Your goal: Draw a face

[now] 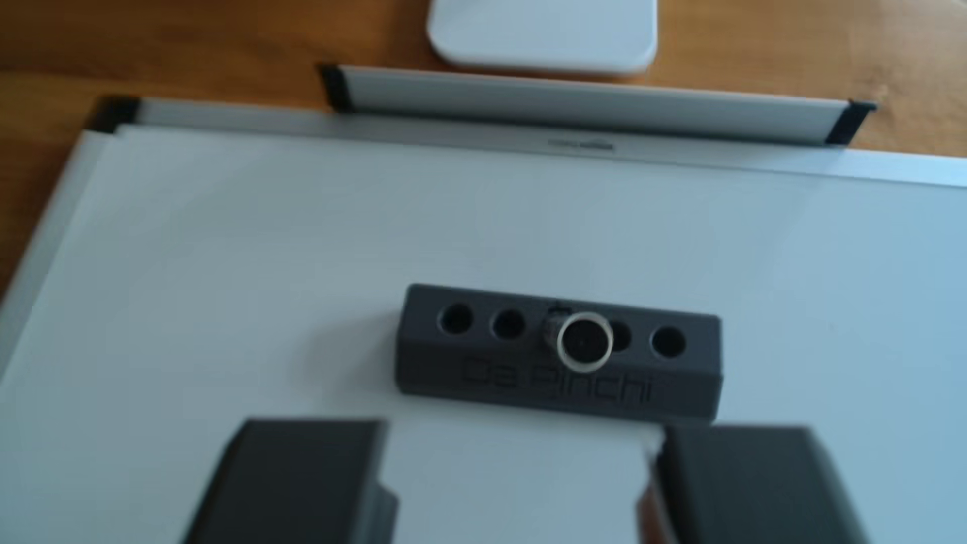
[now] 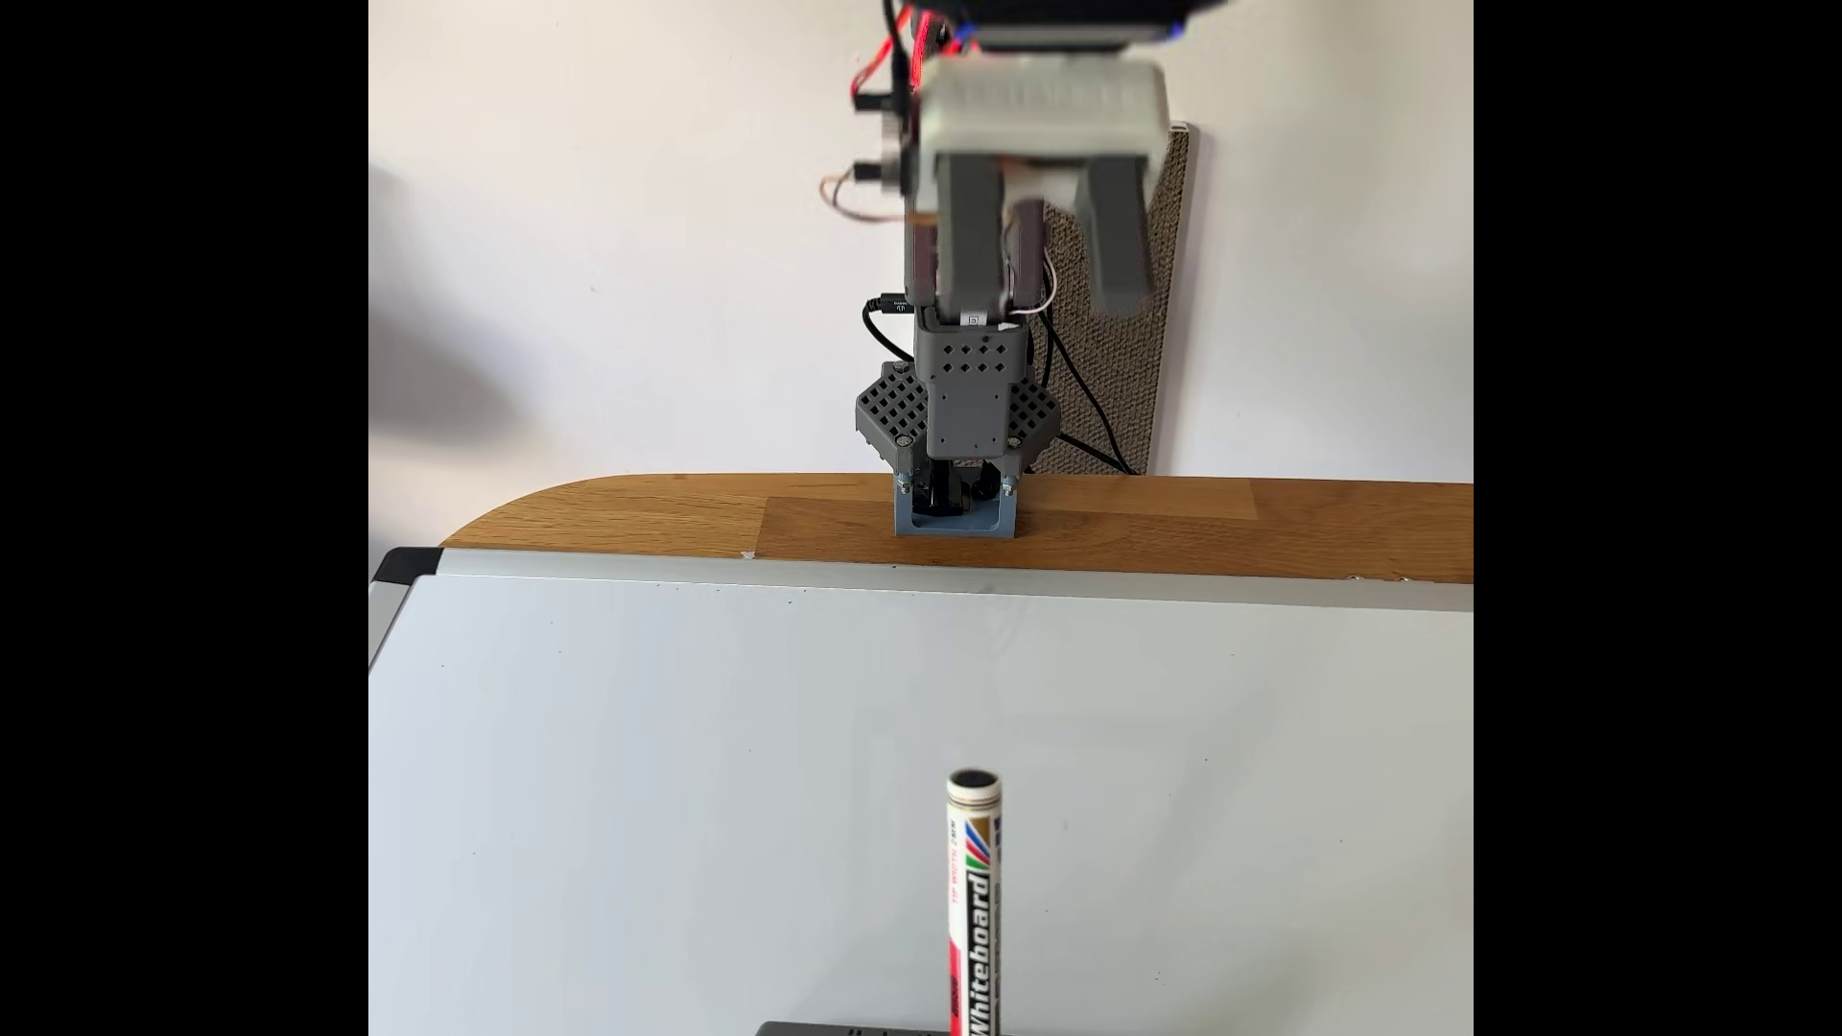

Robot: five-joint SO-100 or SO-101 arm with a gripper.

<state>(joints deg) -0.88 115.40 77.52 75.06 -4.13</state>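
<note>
My pincer (image 2: 1045, 274) is high above the whiteboard (image 2: 698, 797), jaws spread wide, nothing between them. In the other view both fingers (image 1: 293, 481) frame the bottom edge with bare board in the gap. The marker (image 2: 973, 897) stands upright, tip down, in the middle hole of the dark holder block (image 1: 560, 361), which sits on the board near its far end from my base (image 2: 955, 508). Seen from above, the marker's butt end (image 1: 584, 341) is a pale ring, just left of the next hole. Board surface looks blank, so by my read no drawing has started. Handling guess: marker is light, rigid plastic with a smooth, likely slippery, round barrel, so it'll want to roll or twist in a two-finger pinch. I'd grab mid-barrel, above the block, squarely across the diameter, firm squeeze, then lift straight up to clear the hole. A tilted pull could drag the block along; it looks light too. Wrist image is blurry, so alignment is uncertain.
</note>
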